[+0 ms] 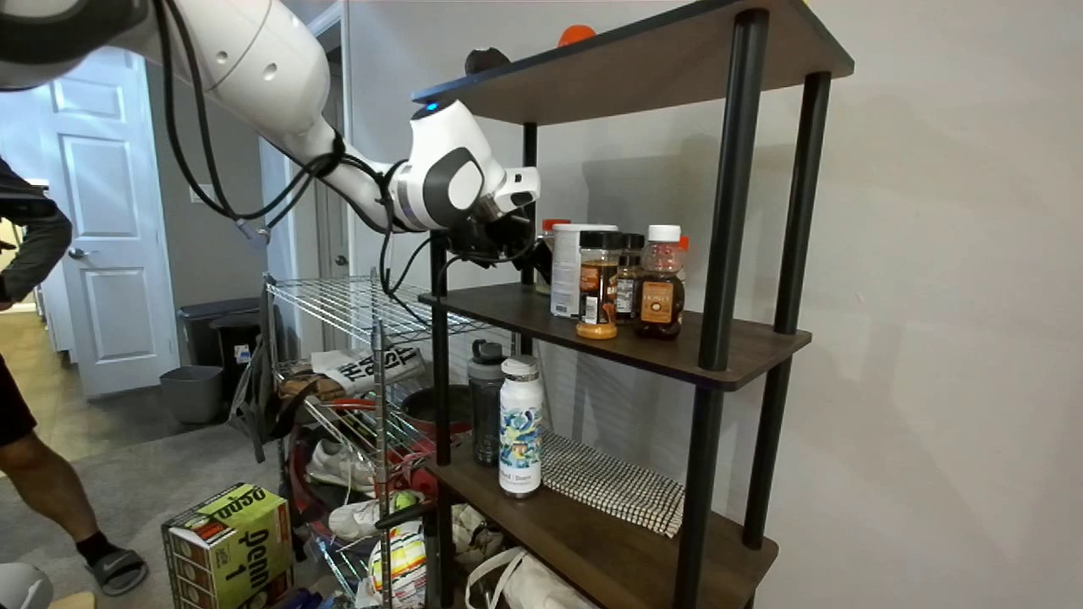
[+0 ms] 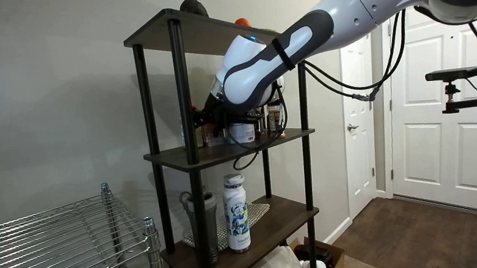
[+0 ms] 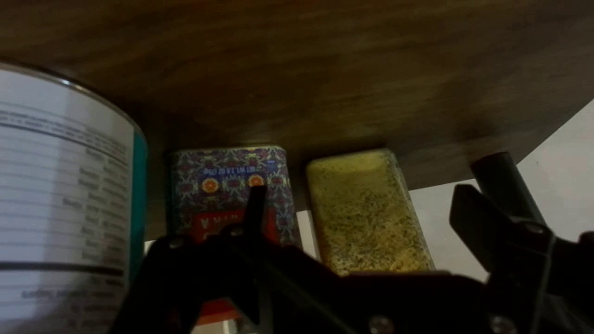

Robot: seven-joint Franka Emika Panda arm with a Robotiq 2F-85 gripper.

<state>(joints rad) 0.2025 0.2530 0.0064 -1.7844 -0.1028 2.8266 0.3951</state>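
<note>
Claw (image 3: pixel 361 189) is spread, jar (image 3: pixel 369 218) showing between fingers (image 3: pixel 471 222); we'd best centre on it, clearing the tin (image 2: pixel 213 140), right in an exterior view.

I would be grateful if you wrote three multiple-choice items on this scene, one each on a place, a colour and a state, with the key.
1. Relative to the honey, where is the white bottle?
A) On the same level
B) One level lower
C) One level higher

2. What colour is the honey's cap?
A) White
B) Green
C) Blue

3. What is the gripper's state?
A) Shut on the honey
B) Shut on nothing
C) Open

Key:
1 B: an exterior view shows it upright on the next board down.
2 A: the same view shows a plainly white top.
3 C: in the wrist view its fingers stand apart, with the yellow jar showing between them.
</note>
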